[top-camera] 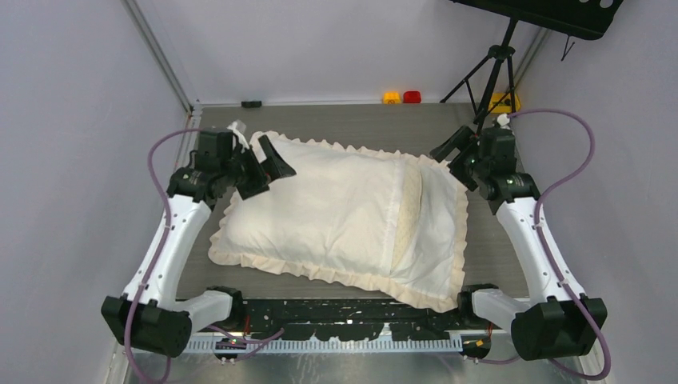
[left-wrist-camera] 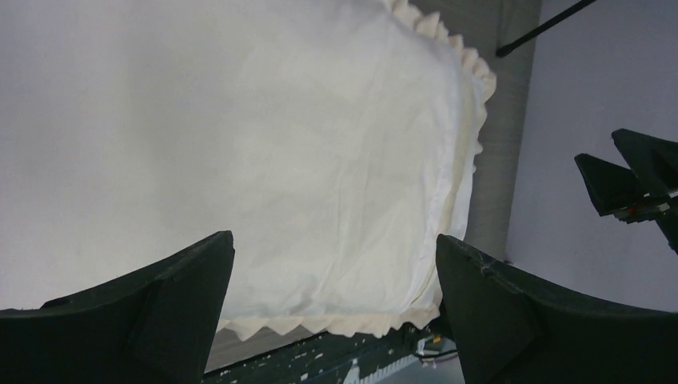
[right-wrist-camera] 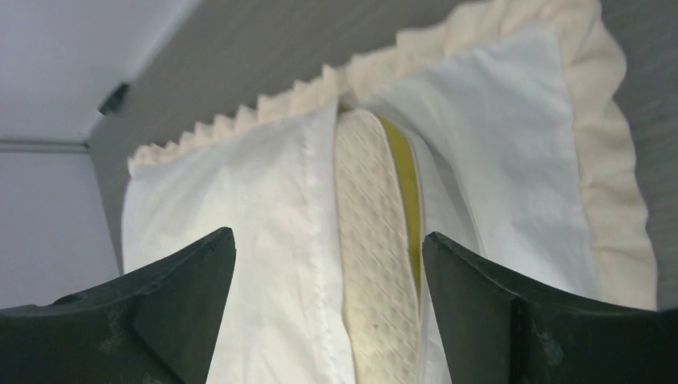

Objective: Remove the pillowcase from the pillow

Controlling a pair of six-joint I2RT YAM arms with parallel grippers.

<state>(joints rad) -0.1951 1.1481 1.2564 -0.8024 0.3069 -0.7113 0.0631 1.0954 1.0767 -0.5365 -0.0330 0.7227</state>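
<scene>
The pillowcase (top-camera: 328, 212) lies cream-white face up on the grey table, its ruffled cream frill all round; its grey face is hidden. The pillow (top-camera: 411, 206) is inside it and shows only as a pale-yellow dotted strip through the opening near the right end. In the right wrist view the pillow (right-wrist-camera: 372, 232) shows with its brighter yellow band between the two white flaps of the pillowcase (right-wrist-camera: 264, 240). My left gripper (top-camera: 268, 164) is open and empty above the case's far left corner (left-wrist-camera: 320, 160). My right gripper (top-camera: 449, 148) is open and empty above the far right edge.
A black tripod (top-camera: 489, 76) stands at the back right, with yellow and red blocks (top-camera: 401, 98) along the back wall. White walls close in left and right. A black perforated rail (top-camera: 352, 312) runs along the near edge between the arm bases.
</scene>
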